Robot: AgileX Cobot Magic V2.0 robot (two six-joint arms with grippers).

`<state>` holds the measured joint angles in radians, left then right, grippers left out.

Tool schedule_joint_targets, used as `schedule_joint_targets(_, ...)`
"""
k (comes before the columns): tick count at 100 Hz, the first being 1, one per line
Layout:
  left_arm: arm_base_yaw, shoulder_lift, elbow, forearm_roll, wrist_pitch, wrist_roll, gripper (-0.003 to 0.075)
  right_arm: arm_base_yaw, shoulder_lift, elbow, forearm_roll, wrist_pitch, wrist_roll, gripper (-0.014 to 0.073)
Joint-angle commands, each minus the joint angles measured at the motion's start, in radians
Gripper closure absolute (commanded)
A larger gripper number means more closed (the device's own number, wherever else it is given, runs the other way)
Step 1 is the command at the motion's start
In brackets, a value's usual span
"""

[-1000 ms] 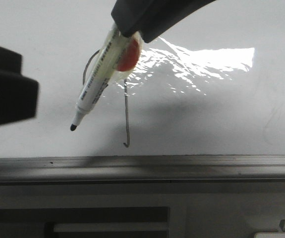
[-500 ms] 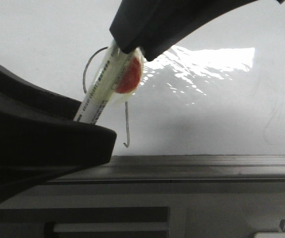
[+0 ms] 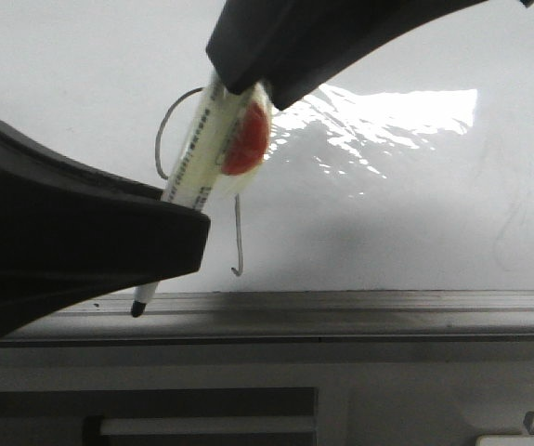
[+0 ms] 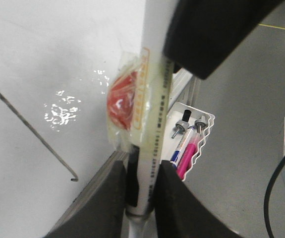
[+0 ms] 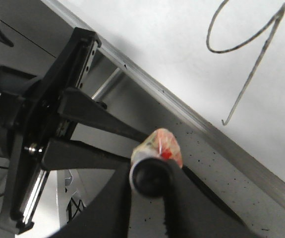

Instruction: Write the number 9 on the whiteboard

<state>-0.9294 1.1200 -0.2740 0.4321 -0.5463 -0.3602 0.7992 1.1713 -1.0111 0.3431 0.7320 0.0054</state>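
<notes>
Front view: thin dark hand-drawn number 9 (image 3: 237,223) on large glossy white whiteboard (image 3: 415,214), loop partly hidden behind white marker pen with red taped blob (image 3: 197,167). Black left gripper (image 4: 141,186) clamps marker's lower barrel, hiding mid-section; dark tip pokes out below. Black right gripper (image 5: 149,191) pinches marker's upper end; its fingers cut off by frame.
</notes>
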Motion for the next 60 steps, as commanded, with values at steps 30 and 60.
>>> schedule_joint_targets(30,-0.004,-0.01,-0.028,-0.314,-0.073,-0.022,0.0741,-0.001,-0.026,-0.032,0.022,-0.029,0.005,0.0163)
schedule_joint_targets(60,-0.004,-0.01,-0.028,-0.714,-0.014,-0.028,0.0741,-0.001,-0.026,-0.032,0.022,0.001,0.005,0.0163)
